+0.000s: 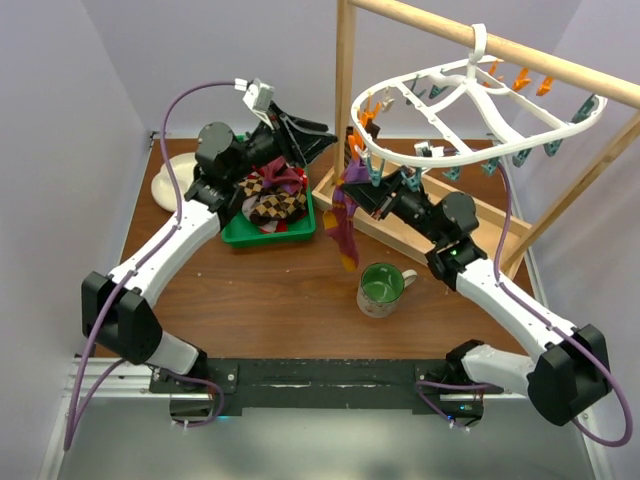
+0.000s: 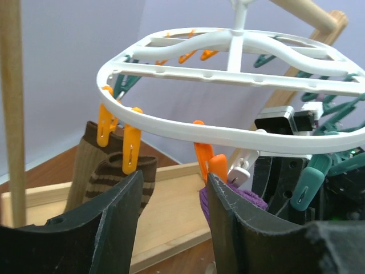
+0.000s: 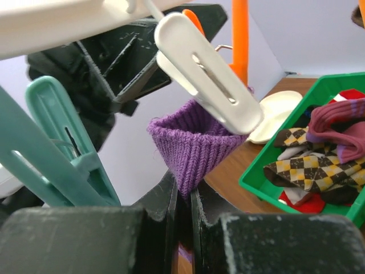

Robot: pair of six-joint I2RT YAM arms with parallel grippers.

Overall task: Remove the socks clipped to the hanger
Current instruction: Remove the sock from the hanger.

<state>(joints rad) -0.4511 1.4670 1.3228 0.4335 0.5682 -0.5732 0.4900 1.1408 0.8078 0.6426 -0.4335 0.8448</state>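
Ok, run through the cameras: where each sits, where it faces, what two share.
Top external: above, behind the bases, looking down at the table; left arm, right arm show.
Left wrist: beside the hanger, facing roughly level; left gripper open.
Right wrist: facing the green tray; right gripper shut on the purple sock.
Shared: both wrist views show that sock.

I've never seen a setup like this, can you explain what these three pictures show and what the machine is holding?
Two robot arms are bolted at a table's near edge. One picture looks down from above; the other two come from cameras on the wrists. On the table stand a green tray of socks, a green mug and a wooden frame carrying the white hanger. The right tool is pinched shut on a purple sock hanging from the hanger. The left tool is open, holding nothing, near the hanger.
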